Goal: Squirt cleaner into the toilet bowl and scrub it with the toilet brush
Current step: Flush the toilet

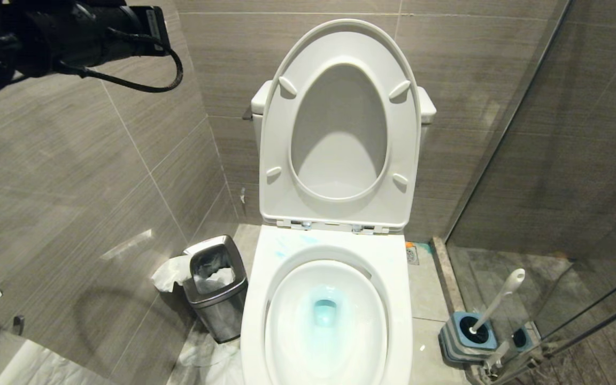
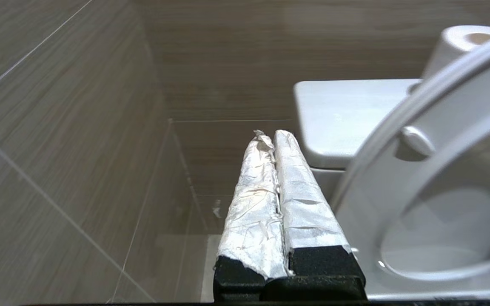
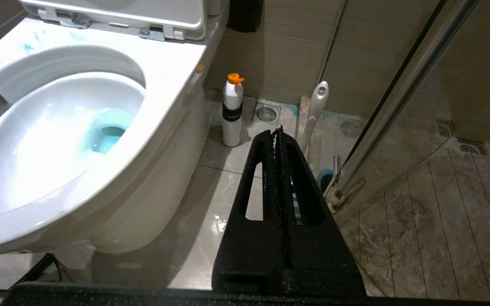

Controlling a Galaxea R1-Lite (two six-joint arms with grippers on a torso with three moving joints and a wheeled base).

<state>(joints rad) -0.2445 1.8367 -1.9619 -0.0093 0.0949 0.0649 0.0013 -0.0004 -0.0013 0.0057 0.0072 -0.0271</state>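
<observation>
toilet bowl (image 1: 335,321): big, white and shiny, right in front of the robot. The seat and lid stand up against the tank.
cleaner (image 1: 325,310): blue water sits at the bottom of the bowl. A few pale blue smears are on the back rim.
toilet brush (image 1: 495,305): it stands in its blue-grey holder (image 1: 466,338) on the floor, on the robot's right side of the bowl, next to the glass door. Nothing is touching it.
what could go wrong: the brush leans and has a thin, smooth handle. I think a poor pinch could let it slip or pull the holder over. The glass door is close, so a wide swing could bump it. A wet brush could drip blue on the floor.
left gripper (image 2: 270,140): up high by the wall, beside the tank. Its taped fingers are pressed together with nothing between them.
right gripper (image 3: 279,131): low, pointing forward near the brush. Its black fingers are pressed together and hold nothing.
white bottle (image 3: 232,114): it stands on the floor beside the bowl, with an orange cap.
</observation>
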